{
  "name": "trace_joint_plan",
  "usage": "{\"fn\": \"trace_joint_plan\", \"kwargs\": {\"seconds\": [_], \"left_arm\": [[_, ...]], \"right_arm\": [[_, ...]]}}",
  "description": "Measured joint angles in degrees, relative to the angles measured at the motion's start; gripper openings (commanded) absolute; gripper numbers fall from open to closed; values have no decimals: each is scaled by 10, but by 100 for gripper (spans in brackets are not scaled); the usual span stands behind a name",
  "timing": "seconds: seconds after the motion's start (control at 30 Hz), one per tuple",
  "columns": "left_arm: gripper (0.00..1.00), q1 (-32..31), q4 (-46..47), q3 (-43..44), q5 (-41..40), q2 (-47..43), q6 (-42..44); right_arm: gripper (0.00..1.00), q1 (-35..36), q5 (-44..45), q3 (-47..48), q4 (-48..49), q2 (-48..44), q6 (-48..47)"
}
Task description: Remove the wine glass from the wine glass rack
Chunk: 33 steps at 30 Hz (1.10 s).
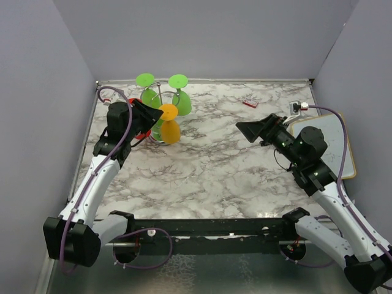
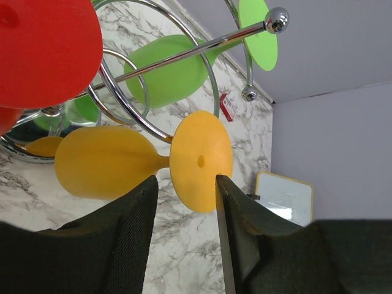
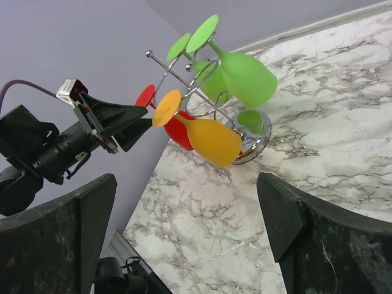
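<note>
The wine glass rack (image 1: pixel 160 86), a chrome wire stand (image 2: pixel 184 58) on a round base (image 3: pixel 262 136), stands at the back left of the table. An orange wine glass (image 1: pixel 171 131) hangs on it upside down, foot (image 2: pixel 201 160) pointing outward. My left gripper (image 1: pixel 156 114) is at that foot, and its fingers (image 2: pixel 185 179) straddle the foot's lower edge. The jaws are partly closed, with a gap still showing beside the left finger. My right gripper (image 1: pixel 245 130) hovers wide open (image 3: pixel 187 179) over the table's right half, holding nothing.
Two green glasses (image 1: pixel 181 101) and a red glass (image 2: pixel 43 49) hang on the same rack, close around the orange one. A small whiteboard (image 1: pixel 327 144) lies at the right edge. A small red item (image 1: pixel 249 102) sits at the back. Grey walls enclose three sides.
</note>
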Motion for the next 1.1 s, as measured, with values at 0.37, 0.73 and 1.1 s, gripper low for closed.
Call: {"fn": "trace_joint_plan", "kwargs": {"seconds": [0.37, 0.73, 1.1], "left_arm": [[30, 1, 19, 0, 3, 22, -6], [31, 7, 35, -1, 12, 28, -13], [32, 7, 35, -4, 20, 32, -13]], "right_arm": [[99, 0, 7, -4, -3, 0, -1], [99, 0, 12, -4, -6, -2, -5], [99, 0, 14, -4, -6, -2, -5]]}}
